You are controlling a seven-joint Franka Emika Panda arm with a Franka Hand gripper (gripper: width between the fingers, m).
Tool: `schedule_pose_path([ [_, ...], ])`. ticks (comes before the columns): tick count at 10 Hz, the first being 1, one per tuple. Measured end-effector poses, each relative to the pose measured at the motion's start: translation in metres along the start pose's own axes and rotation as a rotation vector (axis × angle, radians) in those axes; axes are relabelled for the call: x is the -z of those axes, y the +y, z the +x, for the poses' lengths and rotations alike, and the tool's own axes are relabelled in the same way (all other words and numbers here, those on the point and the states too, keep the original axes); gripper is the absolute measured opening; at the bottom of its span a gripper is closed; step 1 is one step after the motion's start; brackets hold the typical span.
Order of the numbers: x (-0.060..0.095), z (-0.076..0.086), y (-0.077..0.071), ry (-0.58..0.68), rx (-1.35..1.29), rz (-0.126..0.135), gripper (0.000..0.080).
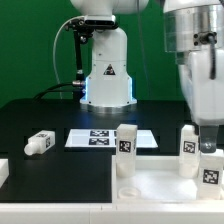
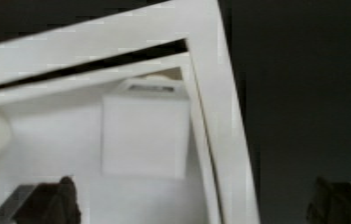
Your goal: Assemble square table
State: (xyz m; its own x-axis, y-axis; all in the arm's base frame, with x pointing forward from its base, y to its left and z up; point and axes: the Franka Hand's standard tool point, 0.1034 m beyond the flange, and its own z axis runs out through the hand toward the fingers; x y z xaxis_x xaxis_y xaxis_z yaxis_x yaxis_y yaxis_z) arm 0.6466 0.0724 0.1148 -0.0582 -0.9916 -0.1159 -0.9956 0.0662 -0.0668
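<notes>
The square slab [image 1: 160, 190] lies at the front, with three white tagged legs standing on or by it: one in the middle [image 1: 126, 150] and two on the exterior view's right [image 1: 189, 143] [image 1: 210, 172]. A fourth leg [image 1: 38, 143] lies on the black table to the exterior view's left. My gripper [image 1: 209, 138] hangs just above the rightmost leg. In the wrist view the gripper [image 2: 198, 208] is open and empty, with dark fingertips [image 2: 47, 204] at both sides. Ahead of them are the slab [image 2: 47, 130], a white leg [image 2: 147, 135] and a white raised edge [image 2: 216, 110].
The marker board [image 1: 108, 138] lies flat behind the legs, in front of the robot base [image 1: 106, 75]. A white L-shaped piece [image 1: 3, 172] sits at the front of the exterior view's left. Black table [image 2: 314, 90] shows beyond the white edge.
</notes>
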Motion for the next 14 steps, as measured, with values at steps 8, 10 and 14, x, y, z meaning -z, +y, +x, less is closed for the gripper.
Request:
schedule_pose_path([
  [8, 0.023, 0.039, -0.008, 0.006, 0.632, 0.048, 0.0649],
  [10, 0.02, 0.073, 0.017, 0.002, 0.796, 0.037, 0.0649],
  [14, 0.022, 0.115, 0.04, -0.004, 0.893, 0.017, 0.0649],
])
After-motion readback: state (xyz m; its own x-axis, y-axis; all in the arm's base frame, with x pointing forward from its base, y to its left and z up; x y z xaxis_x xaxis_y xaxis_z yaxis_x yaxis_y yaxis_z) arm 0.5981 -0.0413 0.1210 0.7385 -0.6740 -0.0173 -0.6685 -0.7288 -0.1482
